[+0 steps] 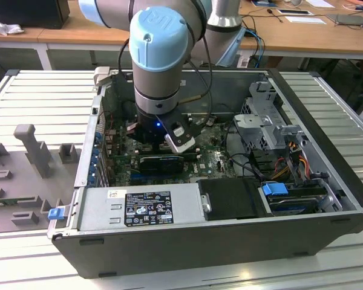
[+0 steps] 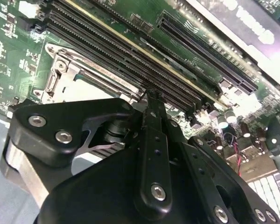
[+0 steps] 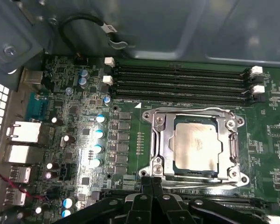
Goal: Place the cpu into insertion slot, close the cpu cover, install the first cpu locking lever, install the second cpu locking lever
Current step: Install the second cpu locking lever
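Fingertips of the gripper [image 3: 151, 183] are pressed together with nothing visible between them, so it reads as clenched and empty. In both wrist views they stand at the edge of the insertion slot [image 3: 173, 163], at its side next to a bank of long memory slots [image 3: 182, 81]. The cpu [image 3: 196, 145] lies flat in that slot, its pale metal top showing through the cut-out of the cpu cover [image 3: 159, 140], which lies down over it. The thin wire levers run along the frame's sides; whether either is hooked under its catch cannot be told. The step in hand looks like work on a locking lever. Done well, it calls for a push along the lever's own arc and low to the green board [image 3: 126, 140], with the fingertips kept off the small parts beside the frame and the cover kept flat. Out in the exterior view, the arm [image 1: 160, 54] reaches down into the open computer case [image 1: 230, 241]. A black-and-white label [image 1: 148, 207] sits on the grey power unit, and small white print marks the board.
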Motion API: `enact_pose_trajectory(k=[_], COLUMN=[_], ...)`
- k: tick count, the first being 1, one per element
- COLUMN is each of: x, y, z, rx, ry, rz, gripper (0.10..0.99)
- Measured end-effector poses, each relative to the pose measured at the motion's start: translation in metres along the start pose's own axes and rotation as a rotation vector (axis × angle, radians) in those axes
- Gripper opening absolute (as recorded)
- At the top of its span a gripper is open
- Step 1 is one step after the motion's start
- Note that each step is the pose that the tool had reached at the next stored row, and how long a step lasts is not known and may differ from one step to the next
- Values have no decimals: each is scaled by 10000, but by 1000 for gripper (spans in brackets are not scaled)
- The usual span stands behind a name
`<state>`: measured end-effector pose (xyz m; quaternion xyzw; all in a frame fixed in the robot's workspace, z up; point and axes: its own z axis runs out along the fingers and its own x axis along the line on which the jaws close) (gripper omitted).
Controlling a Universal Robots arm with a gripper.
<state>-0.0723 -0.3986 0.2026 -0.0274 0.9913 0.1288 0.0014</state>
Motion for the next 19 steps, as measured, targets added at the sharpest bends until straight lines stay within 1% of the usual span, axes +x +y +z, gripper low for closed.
enact_pose_trajectory(k=[1,2,3,4,5,7,17,19], x=[1,4,15,31,36,38,37,36], y=[-1,-11,-15,-16,-16,-9,48,50], z=[7,42,65,71,70,43,-173,-177], rx=[-53,-198,-536,-657,-671,-671,-671,-674], ry=[-3,-10,-31,-37,-36,-35,-36,-37], rz=[-1,-1,-4,-7,-9,-9,-8,-8], gripper=[106,106,106,106,106,106,106,106])
